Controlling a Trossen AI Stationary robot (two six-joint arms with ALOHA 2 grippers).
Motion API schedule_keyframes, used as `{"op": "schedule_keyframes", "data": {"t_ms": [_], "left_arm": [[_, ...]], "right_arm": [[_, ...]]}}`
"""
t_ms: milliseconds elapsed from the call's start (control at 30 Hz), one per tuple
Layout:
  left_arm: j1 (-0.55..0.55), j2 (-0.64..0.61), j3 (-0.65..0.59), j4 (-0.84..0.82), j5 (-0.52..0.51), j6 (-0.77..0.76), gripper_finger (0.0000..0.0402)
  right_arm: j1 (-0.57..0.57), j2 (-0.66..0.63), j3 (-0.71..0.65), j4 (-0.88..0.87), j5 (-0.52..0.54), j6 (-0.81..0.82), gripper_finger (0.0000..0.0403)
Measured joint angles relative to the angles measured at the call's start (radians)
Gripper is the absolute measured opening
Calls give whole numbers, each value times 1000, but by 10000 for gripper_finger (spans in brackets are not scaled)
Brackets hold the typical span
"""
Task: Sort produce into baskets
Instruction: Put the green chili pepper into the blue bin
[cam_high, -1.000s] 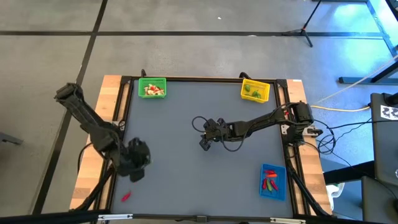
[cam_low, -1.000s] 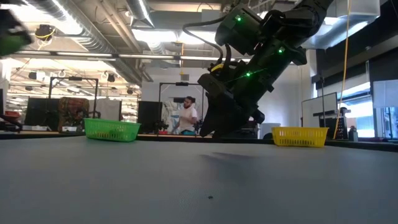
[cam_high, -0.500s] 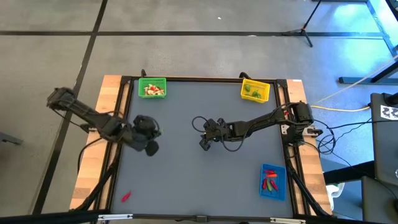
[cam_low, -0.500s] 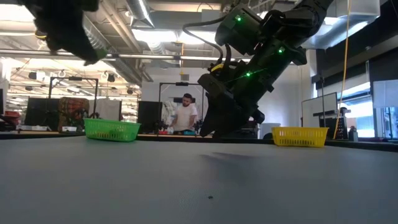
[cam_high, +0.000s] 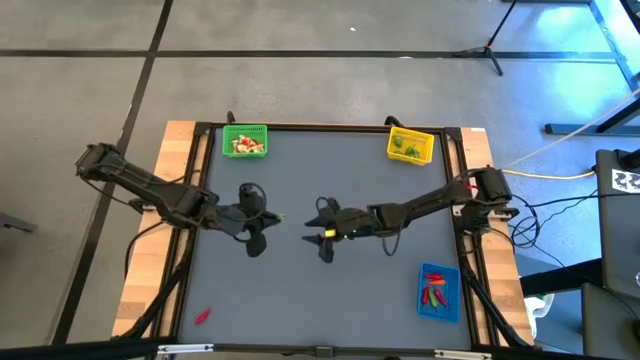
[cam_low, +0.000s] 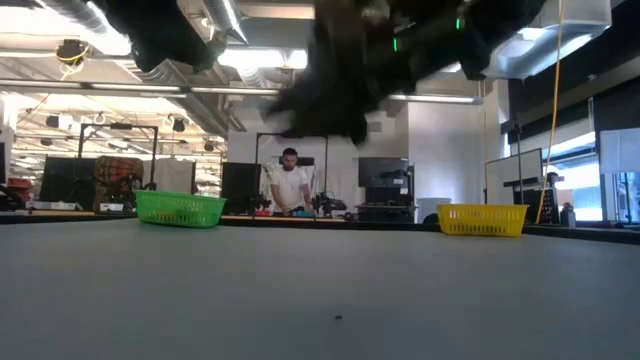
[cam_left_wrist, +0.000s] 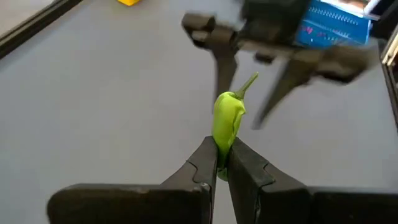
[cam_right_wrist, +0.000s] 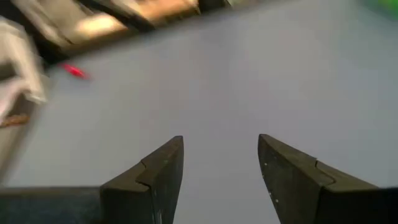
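Note:
My left gripper (cam_left_wrist: 222, 163) is shut on a small green chili-like pepper (cam_left_wrist: 228, 119) above the table's middle; it also shows in the high view (cam_high: 270, 217). My right gripper (cam_high: 318, 230) is open and empty, just to the pepper's right and facing it. Its two fingers (cam_left_wrist: 224, 68) stand beyond the pepper's stem without touching it. The green basket (cam_high: 245, 140) with pale pieces stands far left. The yellow basket (cam_high: 410, 146) with green pieces stands far right. The blue basket (cam_high: 437, 290) with red pieces stands near right. A red chili (cam_high: 202, 315) lies near left. My left gripper pinches the pepper's blunt end (cam_left_wrist: 222, 148) between its two fingertips. The fingers come slanting down from the table's left and lie along the pepper. The pepper sticks out past the fingertips, its stem (cam_left_wrist: 247, 84) pointing toward my right gripper, lifted clear of the table.
The grey mat (cam_high: 300, 300) is bordered by a black frame and wooden edges. In the low view the green basket (cam_low: 180, 208) and the yellow basket (cam_low: 482, 218) stand at the far edge. A person (cam_low: 290, 185) stands in the room behind.
My left gripper has swung from the table's near-left part up and toward the middle, carrying the green pepper. My right gripper has moved a little toward the left and near edge, toward the left gripper.

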Motion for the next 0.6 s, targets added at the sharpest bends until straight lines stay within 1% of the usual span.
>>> {"op": "schedule_keyframes", "data": {"t_ms": [100,200,333,433,533,600], "left_arm": [[-6,43,-1,42,6,25,28],[-11,86,-1,88,42,74,29],[-25,135,-1,171,48,140,28],[-37,153,-1,213,48,175,26],[-46,153,-1,245,47,182,29],[-48,152,-1,253,47,182,32]], "right_arm": [[38,-20,23,106,16,-89,207],[65,-28,63,147,54,-158,207],[81,-28,117,141,69,-185,207],[79,-28,135,87,80,-185,207],[79,-27,135,69,78,-184,207],[79,-27,137,61,55,-183,205]]}}
